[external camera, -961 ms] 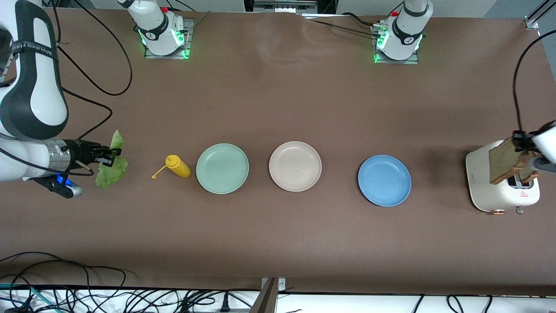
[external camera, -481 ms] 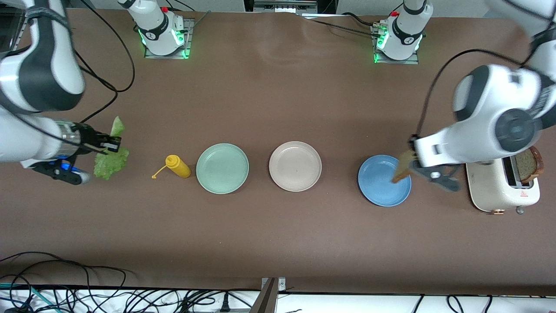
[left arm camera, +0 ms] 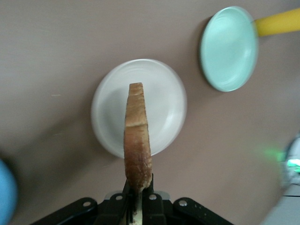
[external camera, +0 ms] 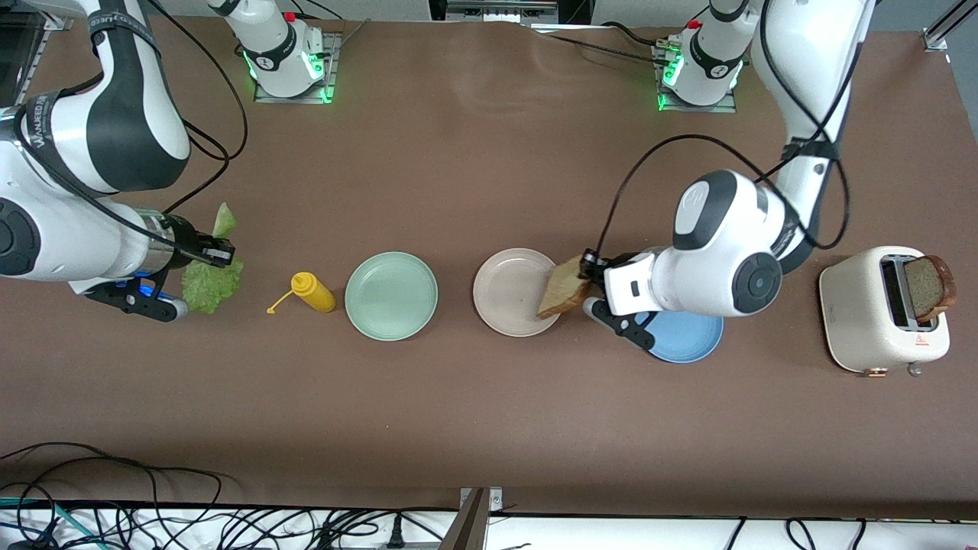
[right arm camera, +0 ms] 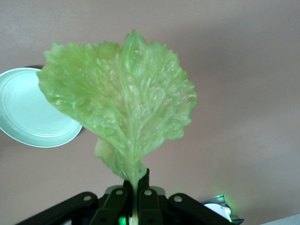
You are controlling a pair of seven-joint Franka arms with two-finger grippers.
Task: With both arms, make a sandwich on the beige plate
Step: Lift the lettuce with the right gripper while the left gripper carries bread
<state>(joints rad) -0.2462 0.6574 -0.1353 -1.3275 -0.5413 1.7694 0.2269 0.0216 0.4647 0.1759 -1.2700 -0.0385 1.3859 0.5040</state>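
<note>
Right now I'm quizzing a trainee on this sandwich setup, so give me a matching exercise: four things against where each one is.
Things:
1. bread slice
2. lettuce leaf
3. second bread slice
4. mustard bottle

Places:
A. in the toaster
B. in the right gripper
C. on the table beside the mint green plate
D. in the left gripper, over the beige plate

Pairs: 1-D, 2-B, 3-A, 4-C

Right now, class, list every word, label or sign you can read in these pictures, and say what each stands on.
"WAN...": white letters on the black band around the right arm; the rest is too blurred to read.
Red warning triangle: on the toaster; the print beside it is too small to read.
Wrist views: no text.
</note>
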